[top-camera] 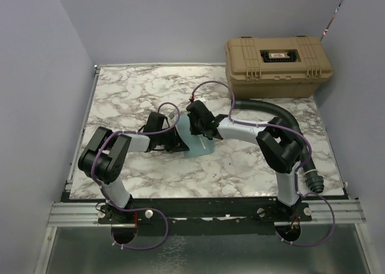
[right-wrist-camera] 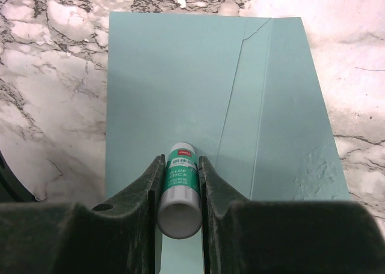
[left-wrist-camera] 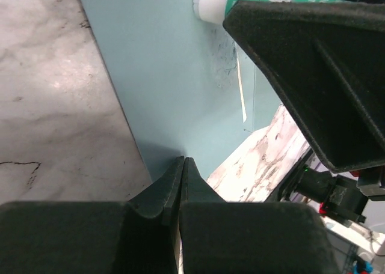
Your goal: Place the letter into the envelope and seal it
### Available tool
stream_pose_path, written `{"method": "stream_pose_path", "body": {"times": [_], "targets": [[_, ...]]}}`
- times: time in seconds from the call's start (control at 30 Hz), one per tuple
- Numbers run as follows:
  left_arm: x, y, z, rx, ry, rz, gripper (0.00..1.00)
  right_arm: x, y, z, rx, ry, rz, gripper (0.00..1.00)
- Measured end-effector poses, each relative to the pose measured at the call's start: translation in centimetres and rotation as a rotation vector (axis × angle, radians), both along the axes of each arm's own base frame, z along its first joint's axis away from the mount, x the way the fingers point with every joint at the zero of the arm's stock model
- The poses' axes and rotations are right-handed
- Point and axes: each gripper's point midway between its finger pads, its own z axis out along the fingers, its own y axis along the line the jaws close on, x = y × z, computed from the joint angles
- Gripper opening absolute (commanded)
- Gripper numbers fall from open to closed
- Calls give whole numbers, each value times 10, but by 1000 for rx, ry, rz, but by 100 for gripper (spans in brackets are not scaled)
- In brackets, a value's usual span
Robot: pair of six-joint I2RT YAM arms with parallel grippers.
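Here both arms bent inward over the middle of the marble surface (top-camera: 252,166). The left claw (left-wrist-camera: 182,166) was clenched on nothing, its tips down at the edge of the envelope (right-wrist-camera: 168,82), while the right claw (right-wrist-camera: 179,161) angled down, grasping a green-and-white glue stick (right-wrist-camera: 178,190) held low over the paper. The envelope lay flat on the surface between them, muted teal, with long fold lines down one side and a puckered patch near a corner.

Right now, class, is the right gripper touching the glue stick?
Touching. The right wrist view shows the right gripper with both fingers pressed flat against the sides of the glue stick, no gap, above the envelope.
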Motion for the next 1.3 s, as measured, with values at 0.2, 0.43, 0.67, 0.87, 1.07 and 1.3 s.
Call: {"method": "stream_pose_path", "body": {"times": [0.2, 0.43, 0.67, 0.87, 1.07, 1.3], "targets": [[0, -1, 0, -47, 70, 85, 0, -9, -10, 0, -30, 5, 6, 1], [1, 0, -1, -67, 144, 175, 0, -28, -18, -2, -51, 19, 30, 1], [2, 1, -1, -76, 170, 218, 0, -50, -21, -4, -44, 37, 66, 1], [2, 1, -1, -75, 171, 220, 0, -52, -22, -4, -40, 42, 60, 1], [-3, 7, -1, -27, 164, 204, 0, -25, -17, -4, -10, 40, 16, 1], [-4, 6, -1, -11, 158, 164, 0, 8, -13, -2, 11, 35, -37, 1]]}}
